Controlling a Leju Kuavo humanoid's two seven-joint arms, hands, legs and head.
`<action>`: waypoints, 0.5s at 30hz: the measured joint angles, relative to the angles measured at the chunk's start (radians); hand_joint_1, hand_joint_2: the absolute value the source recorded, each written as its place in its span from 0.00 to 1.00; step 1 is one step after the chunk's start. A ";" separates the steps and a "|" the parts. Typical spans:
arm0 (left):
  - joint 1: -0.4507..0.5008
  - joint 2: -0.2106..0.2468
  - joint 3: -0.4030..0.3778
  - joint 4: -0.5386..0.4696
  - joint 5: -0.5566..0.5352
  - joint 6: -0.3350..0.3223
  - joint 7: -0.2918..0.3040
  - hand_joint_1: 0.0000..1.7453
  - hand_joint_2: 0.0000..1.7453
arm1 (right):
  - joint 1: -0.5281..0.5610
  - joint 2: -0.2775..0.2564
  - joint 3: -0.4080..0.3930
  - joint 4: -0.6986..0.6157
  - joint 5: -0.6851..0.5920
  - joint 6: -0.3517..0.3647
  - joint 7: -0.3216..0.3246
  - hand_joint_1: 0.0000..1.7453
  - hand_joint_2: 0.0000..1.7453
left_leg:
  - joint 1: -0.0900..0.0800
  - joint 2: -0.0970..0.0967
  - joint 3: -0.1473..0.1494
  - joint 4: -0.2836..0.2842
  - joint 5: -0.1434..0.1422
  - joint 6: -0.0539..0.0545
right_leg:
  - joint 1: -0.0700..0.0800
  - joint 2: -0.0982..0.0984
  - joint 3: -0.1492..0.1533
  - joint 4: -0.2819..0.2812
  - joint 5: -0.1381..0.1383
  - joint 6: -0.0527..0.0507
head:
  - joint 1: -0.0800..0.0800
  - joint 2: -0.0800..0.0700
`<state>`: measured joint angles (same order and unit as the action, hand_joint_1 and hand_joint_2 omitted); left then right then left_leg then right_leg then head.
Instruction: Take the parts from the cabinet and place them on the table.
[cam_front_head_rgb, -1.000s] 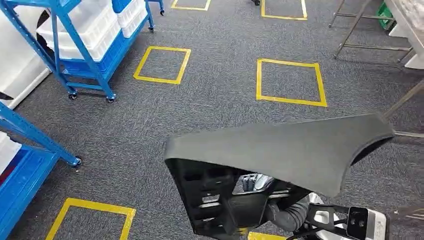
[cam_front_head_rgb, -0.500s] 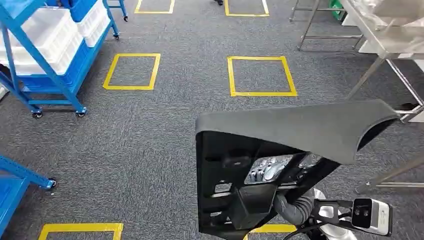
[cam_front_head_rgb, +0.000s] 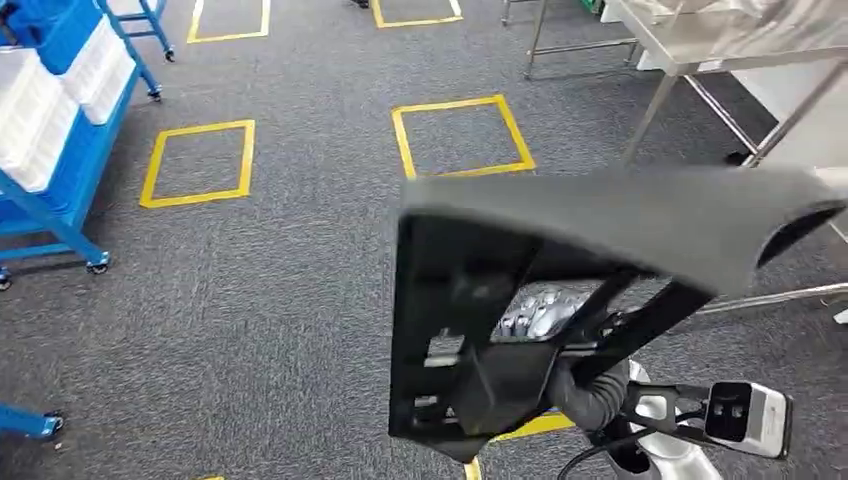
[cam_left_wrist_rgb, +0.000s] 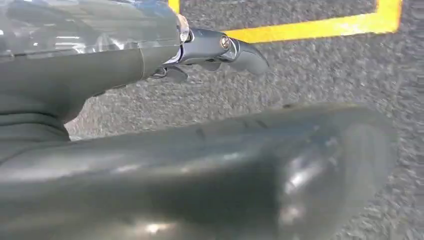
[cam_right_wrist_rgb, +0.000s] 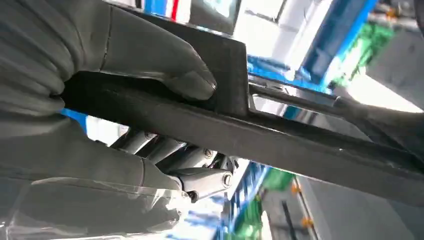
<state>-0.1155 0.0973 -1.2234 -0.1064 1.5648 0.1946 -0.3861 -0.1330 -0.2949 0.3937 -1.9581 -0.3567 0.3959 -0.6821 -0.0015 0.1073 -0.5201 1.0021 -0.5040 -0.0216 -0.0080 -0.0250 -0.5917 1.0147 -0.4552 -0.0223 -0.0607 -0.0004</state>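
floor (cam_front_head_rgb: 300, 250): grey carpet, spreading under and all around the right hand (cam_front_head_rgb: 590, 395).
yellow tape squares (cam_front_head_rgb: 462, 137): flat on the floor, ahead of the hand; another (cam_front_head_rgb: 198, 162) further to its left.
blue wheeled rack (cam_front_head_rgb: 50, 150): stands on the floor on castors, well left of the hand.
tabletop (cam_front_head_rgb: 720, 35): metal, on thin legs on the floor, ahead and right of the hand.

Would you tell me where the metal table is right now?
In the head view, the metal table stands upper right on the carpet, beyond the black part held by the right hand.
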 joint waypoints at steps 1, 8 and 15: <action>-0.002 -0.001 -0.001 0.000 0.000 0.000 0.000 0.00 0.00 | -0.011 0.000 0.012 0.000 -0.005 -0.010 0.000 0.94 1.00 | 0.004 -0.055 -0.012 0.036 -0.027 -0.005 | 0.000 0.009 0.000 -0.001 0.001 -0.003 | 0.000 0.000; 0.011 -0.002 -0.002 0.000 0.004 0.003 -0.013 0.00 0.00 | 0.000 -0.002 0.068 0.000 0.020 -0.029 -0.006 0.94 1.00 | 0.008 -0.107 -0.094 0.176 -0.034 -0.007 | 0.004 0.094 -0.002 0.008 0.000 -0.011 | 0.000 0.000; 0.014 -0.002 -0.002 0.000 0.004 0.005 -0.020 0.00 0.00 | 0.012 -0.002 0.090 0.000 0.026 -0.029 -0.011 0.94 1.00 | 0.021 -0.174 -0.024 -0.005 0.025 0.029 | -0.002 0.179 -0.026 0.008 0.015 0.034 | 0.000 0.000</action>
<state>-0.1013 0.0950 -1.2257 -0.1064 1.5686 0.1991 -0.4059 -0.1212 -0.2964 0.4841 -1.9585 -0.3307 0.3674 -0.6935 0.0193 -0.0666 -0.5437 0.9966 -0.4785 0.0073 -0.0099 0.1538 -0.6173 1.0229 -0.4401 0.0116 -0.0603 -0.0004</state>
